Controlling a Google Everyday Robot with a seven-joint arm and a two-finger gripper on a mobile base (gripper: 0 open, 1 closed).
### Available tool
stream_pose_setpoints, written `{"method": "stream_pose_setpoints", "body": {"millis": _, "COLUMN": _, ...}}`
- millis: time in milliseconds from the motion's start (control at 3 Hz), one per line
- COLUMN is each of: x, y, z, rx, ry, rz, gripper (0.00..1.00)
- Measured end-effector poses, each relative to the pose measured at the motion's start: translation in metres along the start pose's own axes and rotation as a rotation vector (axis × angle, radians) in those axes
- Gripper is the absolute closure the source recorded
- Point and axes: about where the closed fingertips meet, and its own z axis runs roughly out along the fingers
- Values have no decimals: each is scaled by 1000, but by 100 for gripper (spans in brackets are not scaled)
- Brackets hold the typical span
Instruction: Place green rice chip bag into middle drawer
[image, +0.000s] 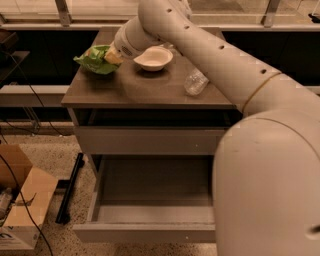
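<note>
The green rice chip bag (96, 60) is at the back left of the cabinet top (145, 92), crumpled and raised slightly at its right end. My gripper (113, 57) is at the bag's right edge, shut on it, with the arm reaching in from the right. The middle drawer (150, 187) is pulled open below, and its grey-brown interior is bare.
A white bowl (153, 58) sits just right of the gripper. A clear plastic bottle (195, 81) lies further right on the top. My arm's large body (270, 185) covers the drawer's right side. A cardboard box (22, 200) and cables are on the floor at left.
</note>
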Motion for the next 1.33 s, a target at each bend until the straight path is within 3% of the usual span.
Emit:
{"method": "stream_pose_setpoints", "body": {"millis": 333, "x": -7, "y": 17, "z": -56, "rx": 18, "ry": -58, "rz": -23, "gripper": 100}}
{"method": "stream_pose_setpoints", "body": {"millis": 667, "x": 10, "y": 54, "z": -130, "rx": -6, "ry": -98, "rz": -12, "gripper": 100}}
{"method": "stream_pose_setpoints", "body": {"millis": 1000, "x": 33, "y": 80, "z": -177, "rx": -52, "ry": -104, "rz": -3, "gripper": 100}}
{"method": "stream_pose_setpoints", "body": {"millis": 1333, "x": 64, "y": 127, "z": -217, "rx": -142, "ry": -49, "rz": 19, "gripper": 100}}
